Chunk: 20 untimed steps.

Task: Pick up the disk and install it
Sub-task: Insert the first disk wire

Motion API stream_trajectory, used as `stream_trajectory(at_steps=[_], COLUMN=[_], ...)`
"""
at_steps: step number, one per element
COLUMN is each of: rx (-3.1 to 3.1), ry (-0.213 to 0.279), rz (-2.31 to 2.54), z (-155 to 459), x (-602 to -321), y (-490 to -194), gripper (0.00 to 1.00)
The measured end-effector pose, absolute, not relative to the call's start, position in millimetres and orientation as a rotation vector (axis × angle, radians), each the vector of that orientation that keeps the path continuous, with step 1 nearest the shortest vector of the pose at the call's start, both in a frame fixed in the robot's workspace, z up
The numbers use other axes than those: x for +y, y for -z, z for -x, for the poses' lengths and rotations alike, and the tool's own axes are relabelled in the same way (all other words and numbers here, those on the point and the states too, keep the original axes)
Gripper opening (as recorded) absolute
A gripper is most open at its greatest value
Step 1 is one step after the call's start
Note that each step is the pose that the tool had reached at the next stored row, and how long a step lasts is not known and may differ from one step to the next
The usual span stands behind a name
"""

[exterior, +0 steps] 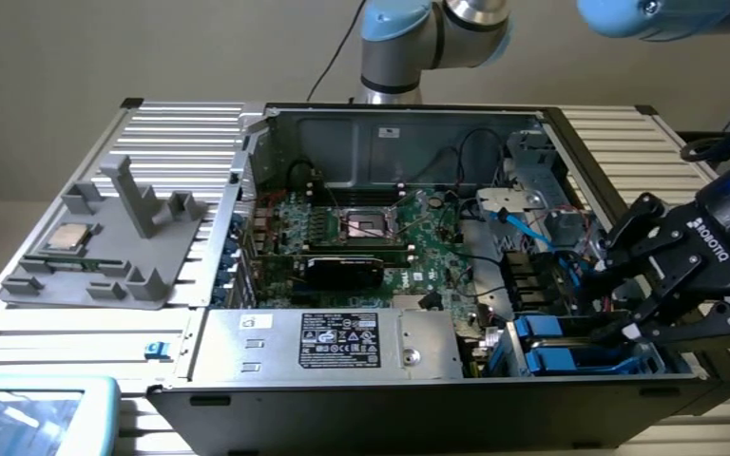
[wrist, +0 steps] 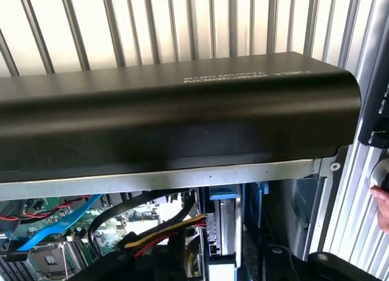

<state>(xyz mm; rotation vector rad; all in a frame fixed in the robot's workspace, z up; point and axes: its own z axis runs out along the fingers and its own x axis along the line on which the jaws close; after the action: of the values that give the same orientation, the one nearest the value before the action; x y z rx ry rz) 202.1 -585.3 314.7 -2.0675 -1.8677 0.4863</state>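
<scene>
The disk sits in the drive bay at the computer case's near corner, on the exterior view's right. The gripper hovers just above it, jaws parted, holding nothing. Step in hand: release after insertion; confirming seating calls for clearance from cables

Cables and blue carriers crowd the drive bay.
</scene>
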Motion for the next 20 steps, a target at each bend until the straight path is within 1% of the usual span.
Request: stream_trajectory(at_steps=[1, 2, 3, 6, 8, 9, 20], rx=[-1.868, -1.868, -1.867, -1.867, -1.867, -1.867, -1.867], ry=[-0.486, -0.486, -0.486, -0.486, -0.486, -0.486, -0.486], rz=[2.068, 2.068, 2.068, 2.068, 2.068, 2.068, 2.068], z=[-202.1, -202.2, -202.1, -202.1, -202.2, -202.1, -202.1], x=[-585.3, -585.3, -585.3, -585.3, -585.3, -585.3, -585.3], y=[-318.5, -323.1, -327.4, -338.6, -339.2, -339.2, -355.2], gripper=[0.53, 0.59, 0.59, 0.77, 0.77, 0.84, 0.84])
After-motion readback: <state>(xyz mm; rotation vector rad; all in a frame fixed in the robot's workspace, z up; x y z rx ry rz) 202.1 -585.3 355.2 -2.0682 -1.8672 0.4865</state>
